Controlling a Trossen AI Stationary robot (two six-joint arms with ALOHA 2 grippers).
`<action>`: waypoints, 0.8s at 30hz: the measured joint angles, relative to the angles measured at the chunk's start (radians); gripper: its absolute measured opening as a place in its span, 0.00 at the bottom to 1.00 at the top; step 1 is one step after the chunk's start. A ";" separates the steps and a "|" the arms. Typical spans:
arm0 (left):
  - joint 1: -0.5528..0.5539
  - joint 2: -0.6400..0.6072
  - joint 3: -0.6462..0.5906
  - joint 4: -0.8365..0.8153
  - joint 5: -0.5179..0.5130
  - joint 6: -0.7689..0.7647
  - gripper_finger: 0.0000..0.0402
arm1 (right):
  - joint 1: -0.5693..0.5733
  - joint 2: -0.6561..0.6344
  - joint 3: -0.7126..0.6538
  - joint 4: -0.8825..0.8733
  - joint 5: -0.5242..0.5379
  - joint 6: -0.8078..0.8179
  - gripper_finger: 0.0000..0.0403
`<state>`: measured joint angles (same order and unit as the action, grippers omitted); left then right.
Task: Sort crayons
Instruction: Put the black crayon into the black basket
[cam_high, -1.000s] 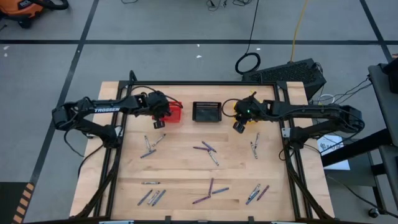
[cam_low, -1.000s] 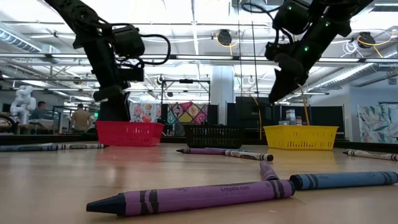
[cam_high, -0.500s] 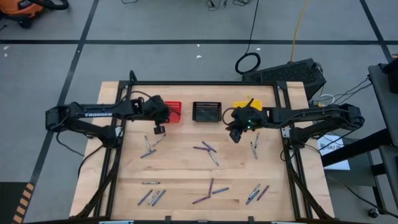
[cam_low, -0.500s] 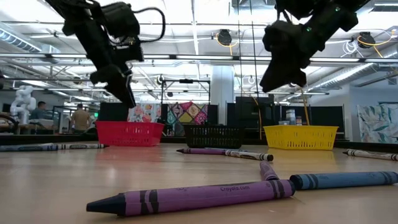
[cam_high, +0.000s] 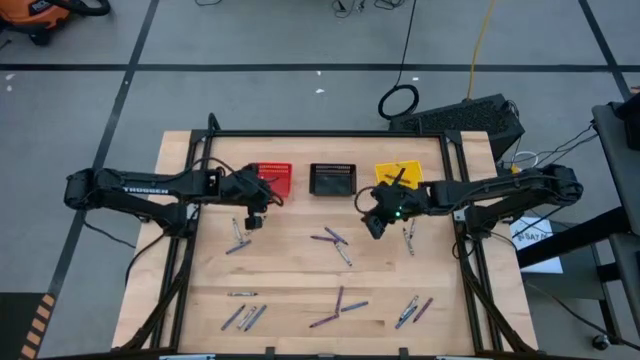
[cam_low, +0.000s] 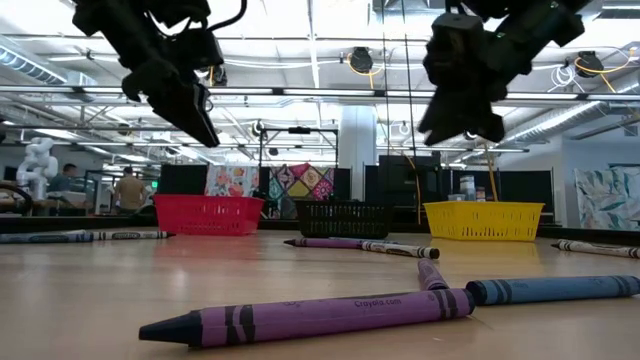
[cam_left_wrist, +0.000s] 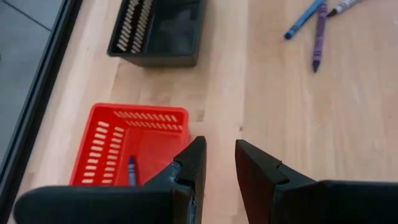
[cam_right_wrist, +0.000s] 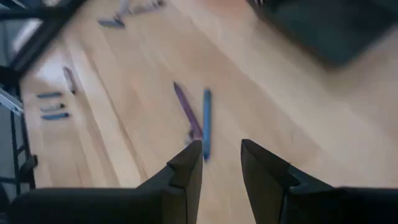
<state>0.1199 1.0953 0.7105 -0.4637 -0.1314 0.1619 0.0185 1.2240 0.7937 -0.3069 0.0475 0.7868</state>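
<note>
Crayons lie scattered on the wooden table: three near my left gripper, a purple and blue group (cam_high: 332, 240) at the centre, a pair (cam_high: 409, 238) at the right, and more along the near edge (cam_high: 338, 308). A purple crayon (cam_low: 300, 320) lies closest in the low view. One blue crayon (cam_left_wrist: 132, 171) lies in the red basket (cam_high: 272, 180). My left gripper (cam_high: 254, 218) is open and empty, above the table just near of the red basket. My right gripper (cam_high: 372, 225) is open and empty, near of the yellow basket (cam_high: 398, 175), above the centre crayons (cam_right_wrist: 196, 121).
The black basket (cam_high: 333, 180) stands between the red and yellow ones along the far edge. A dark frame rail (cam_high: 190, 240) runs along each side of the table. Bare wood lies between the crayon groups.
My left gripper has drawn away from the red basket toward the table's near edge, over the left crayon group. My right gripper has left the yellow basket and gone toward the near edge and the left, toward the centre crayons. The crayons have not moved.
</note>
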 joint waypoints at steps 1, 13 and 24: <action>-0.005 0.000 0.000 0.000 0.000 0.000 0.21 | 0.009 0.000 0.000 -0.032 0.000 0.023 0.24; -0.016 0.000 0.000 0.000 0.000 -0.001 0.21 | 0.145 0.000 0.000 -0.387 0.000 0.286 0.24; -0.016 0.000 0.000 0.000 0.000 -0.052 0.21 | 0.270 0.003 0.000 -0.576 0.008 0.432 0.24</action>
<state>0.1042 1.0950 0.7105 -0.4641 -0.1310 0.1096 0.2881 1.2273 0.7937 -0.8826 0.0553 1.2187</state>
